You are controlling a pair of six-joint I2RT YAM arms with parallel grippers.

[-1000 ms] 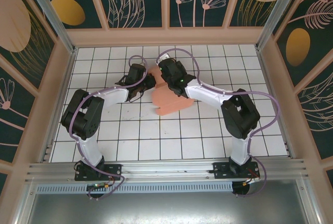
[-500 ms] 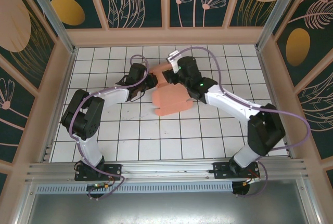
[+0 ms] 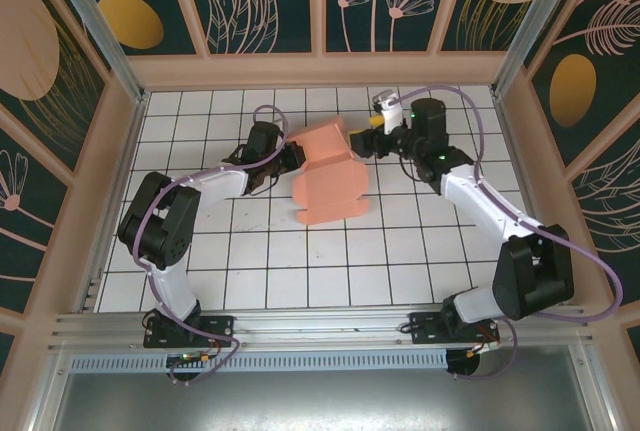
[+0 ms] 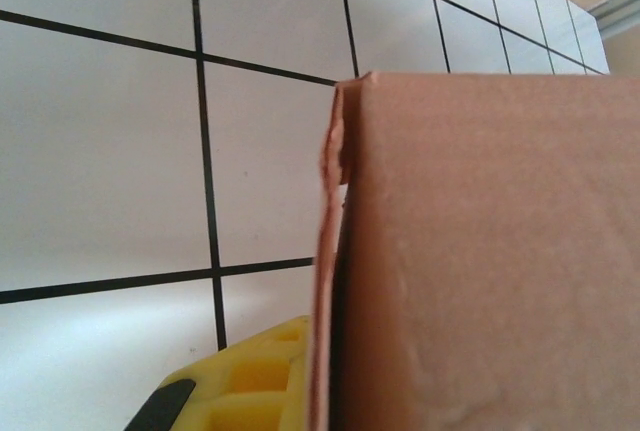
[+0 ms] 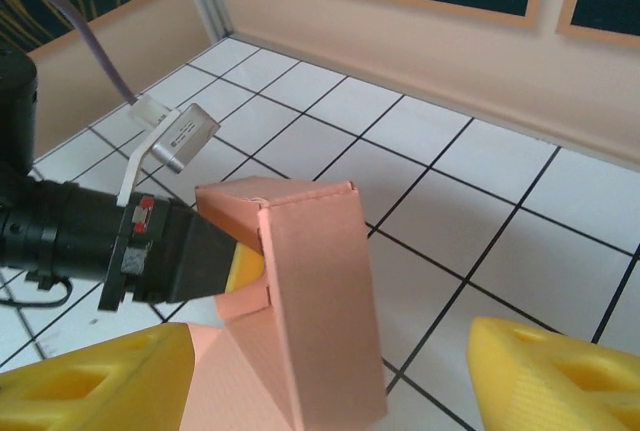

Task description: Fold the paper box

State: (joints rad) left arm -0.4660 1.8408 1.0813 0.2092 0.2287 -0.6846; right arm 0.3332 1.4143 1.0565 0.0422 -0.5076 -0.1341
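The paper box (image 3: 330, 176) is salmon-pink card, partly folded, lying mid-table with one end raised into an upright wall (image 5: 310, 281). My left gripper (image 3: 291, 157) is shut on that raised end from the left. Its yellow pad (image 5: 245, 263) presses against the card under a folded flap. In the left wrist view the card wall (image 4: 480, 251) stands edge-on against one yellow finger (image 4: 250, 381); the other finger is hidden behind the card. My right gripper (image 3: 363, 137) is open just right of the box's far corner, touching nothing. Its yellow fingers (image 5: 90, 381) stand wide apart to the right of the raised wall.
The white tiled floor (image 3: 250, 251) is fenced by peach side walls (image 3: 120, 181) and a back wall (image 3: 320, 71). A small white camera block (image 5: 175, 136) sticks out above the left wrist. Purple cables loop along both arms. Open tiles lie in front of the box.
My right arm has swung back to the right off the box and its jaws have opened. The box's far end now stands uncovered. The left arm has held still.
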